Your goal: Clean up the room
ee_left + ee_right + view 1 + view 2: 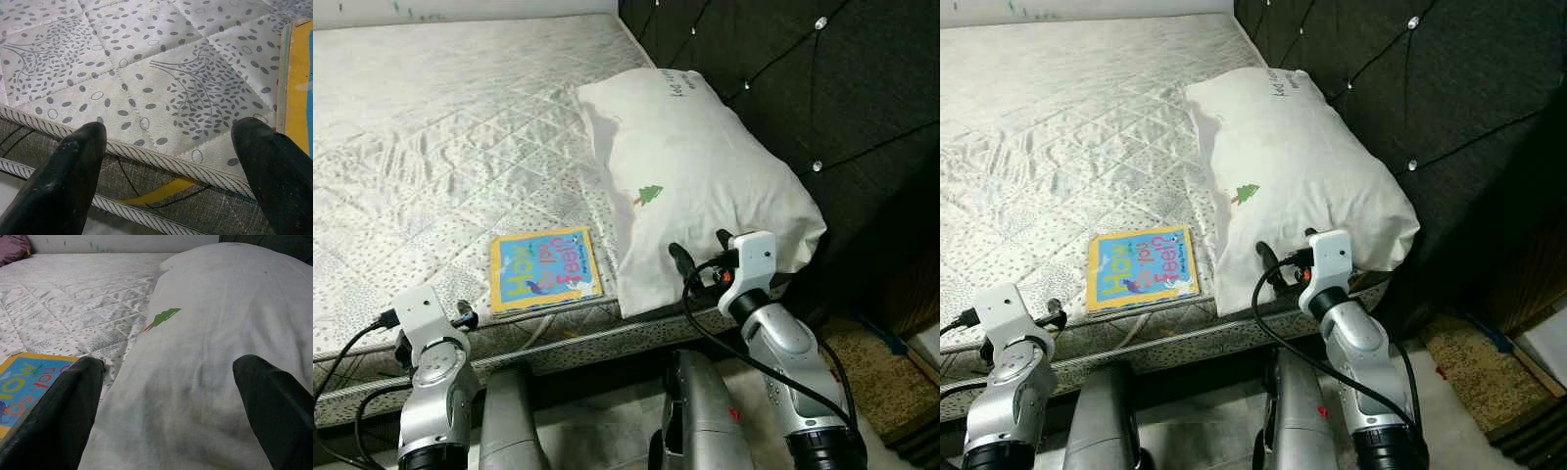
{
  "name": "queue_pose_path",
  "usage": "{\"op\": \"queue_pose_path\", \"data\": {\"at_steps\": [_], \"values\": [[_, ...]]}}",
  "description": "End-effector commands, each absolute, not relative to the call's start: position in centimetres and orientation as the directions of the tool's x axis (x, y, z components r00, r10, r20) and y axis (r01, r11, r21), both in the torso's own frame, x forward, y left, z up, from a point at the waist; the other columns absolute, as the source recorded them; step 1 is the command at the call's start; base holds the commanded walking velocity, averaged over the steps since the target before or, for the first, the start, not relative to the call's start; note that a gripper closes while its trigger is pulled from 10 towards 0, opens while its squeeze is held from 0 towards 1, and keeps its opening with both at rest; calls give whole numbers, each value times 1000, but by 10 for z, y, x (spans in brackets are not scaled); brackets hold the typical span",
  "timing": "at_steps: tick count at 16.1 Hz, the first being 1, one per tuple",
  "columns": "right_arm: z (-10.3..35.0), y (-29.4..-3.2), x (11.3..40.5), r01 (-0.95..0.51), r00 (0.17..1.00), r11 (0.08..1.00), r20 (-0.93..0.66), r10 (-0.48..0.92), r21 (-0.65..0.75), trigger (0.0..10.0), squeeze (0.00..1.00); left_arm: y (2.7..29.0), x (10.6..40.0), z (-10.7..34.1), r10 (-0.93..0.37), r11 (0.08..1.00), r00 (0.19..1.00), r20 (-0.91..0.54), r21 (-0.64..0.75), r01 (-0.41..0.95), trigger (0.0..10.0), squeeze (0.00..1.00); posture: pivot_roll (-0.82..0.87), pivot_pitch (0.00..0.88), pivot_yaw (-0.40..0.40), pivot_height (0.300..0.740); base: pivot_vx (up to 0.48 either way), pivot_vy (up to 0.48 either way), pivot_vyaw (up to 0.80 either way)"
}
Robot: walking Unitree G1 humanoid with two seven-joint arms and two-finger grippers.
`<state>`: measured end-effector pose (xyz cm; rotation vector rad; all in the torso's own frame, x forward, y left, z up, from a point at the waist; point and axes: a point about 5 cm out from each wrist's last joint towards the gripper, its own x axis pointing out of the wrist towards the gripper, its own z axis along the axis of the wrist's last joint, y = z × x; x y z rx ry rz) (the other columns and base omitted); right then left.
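A white pillow (695, 176) with a small green tree print lies at the right side of the bare mattress (440, 127), against the dark headboard. A yellow and blue picture book (544, 268) lies flat near the mattress's front edge, just left of the pillow. My right gripper (702, 252) is open at the pillow's near end, and its fingers (73, 401) are both over the pillow (210, 357) without closing on it. My left gripper (168, 132) is open over the mattress's front edge, with the book's edge (296, 83) just beside one finger.
A dark tufted headboard (822, 88) runs along the right of the bed. A brown mat (881, 382) lies on the floor to the right. A purple cloth (12, 244) sits at the far corner of the mattress. My legs (705, 411) stand close to the bed's front.
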<state>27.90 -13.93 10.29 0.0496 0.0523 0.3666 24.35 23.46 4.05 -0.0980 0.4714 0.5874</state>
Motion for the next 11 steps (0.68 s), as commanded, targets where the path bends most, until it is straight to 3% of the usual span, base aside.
{"op": "queue_pose_path", "data": {"at_steps": [1,9,10,11], "values": [[104,-141,281,-353,934,934,-37,355,55,10000,0,235,244,43,516,829,729,-449,48,-557,10000,0,-47,0,-48,536,0,0,0],[104,-141,282,-356,933,933,-37,358,53,10000,0,240,242,46,522,824,719,-459,52,-565,10000,0,-47,0,-48,536,0,0,0],[110,-148,276,-354,934,934,-41,356,53,10000,0,253,254,46,509,853,753,-417,129,-505,10000,0,-99,66,-90,536,0,0,0],[112,-150,273,-354,933,934,-45,356,53,10000,0,260,256,46,510,859,765,-394,185,-477,10000,0,-94,64,-89,536,0,0,0]]}}
